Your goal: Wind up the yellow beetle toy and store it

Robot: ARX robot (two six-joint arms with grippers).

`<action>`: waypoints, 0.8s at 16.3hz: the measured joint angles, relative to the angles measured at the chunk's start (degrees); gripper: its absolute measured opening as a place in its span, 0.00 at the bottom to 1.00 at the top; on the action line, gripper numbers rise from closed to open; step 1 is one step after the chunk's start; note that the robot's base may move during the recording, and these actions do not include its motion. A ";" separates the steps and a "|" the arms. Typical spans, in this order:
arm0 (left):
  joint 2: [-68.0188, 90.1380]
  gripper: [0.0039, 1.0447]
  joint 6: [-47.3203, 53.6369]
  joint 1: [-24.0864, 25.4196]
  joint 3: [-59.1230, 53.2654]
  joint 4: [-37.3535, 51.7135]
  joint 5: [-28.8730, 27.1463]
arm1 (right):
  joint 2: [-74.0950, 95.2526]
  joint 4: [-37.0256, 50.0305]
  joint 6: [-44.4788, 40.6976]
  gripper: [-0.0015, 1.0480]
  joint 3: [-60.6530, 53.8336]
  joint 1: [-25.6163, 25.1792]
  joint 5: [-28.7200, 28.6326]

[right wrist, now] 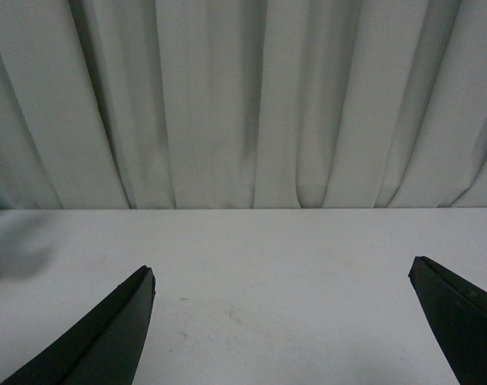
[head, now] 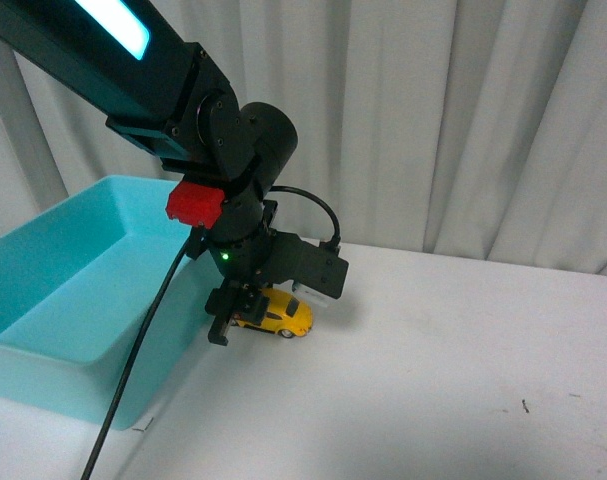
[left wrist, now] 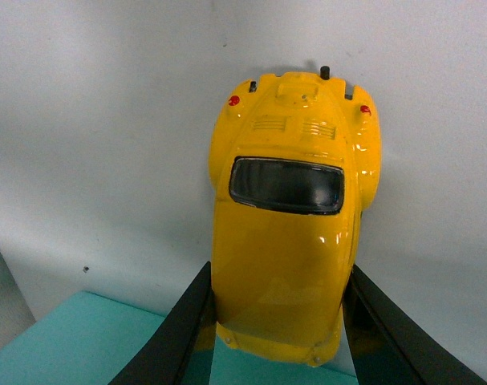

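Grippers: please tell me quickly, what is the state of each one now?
Left gripper: closed on the yellow toy car.
Right gripper: open, holding nothing.

Expect even, diffuse illumination in all three views; shadows are soft-edged throughout.

**Front view:** The white surface (head: 463,380) reads bright. The lit panel (head: 113,22) on the arm is overexposed to near white. A soft shadow lies under the yellow beetle toy (head: 280,318).

**Left wrist view:** Note the soft specular highlights on the toy's glossy roof. The fingers (left wrist: 175,337) of the left end effector (left wrist: 281,269) render as near-black, slightly soft shapes.

**Right wrist view:** The curtain (right wrist: 243,104) shows gentle fold shading, and its folds resolve clearly. The fingers (right wrist: 107,337) of the right end effector (right wrist: 282,265) appear as unlit silhouettes. A faint shadow darkens the surface at one edge of the picture.
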 joint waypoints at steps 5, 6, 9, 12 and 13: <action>-0.37 0.38 -4.44 -0.22 1.14 -2.67 4.59 | 0.00 0.00 -0.02 0.94 0.00 0.00 -0.02; -1.03 0.38 -7.06 -0.72 1.20 -4.00 7.41 | 0.00 0.00 0.00 0.94 0.00 0.00 0.00; -5.86 0.37 -16.83 -2.19 1.18 -5.55 16.81 | 0.00 0.00 -0.02 0.94 0.00 0.00 -0.02; -18.10 0.37 -28.28 1.29 -0.15 0.66 27.67 | 0.02 0.00 -0.02 0.94 0.00 0.00 0.00; -22.82 0.37 -34.23 4.52 -1.20 3.63 30.77 | 0.00 0.00 0.00 0.94 0.00 0.00 0.00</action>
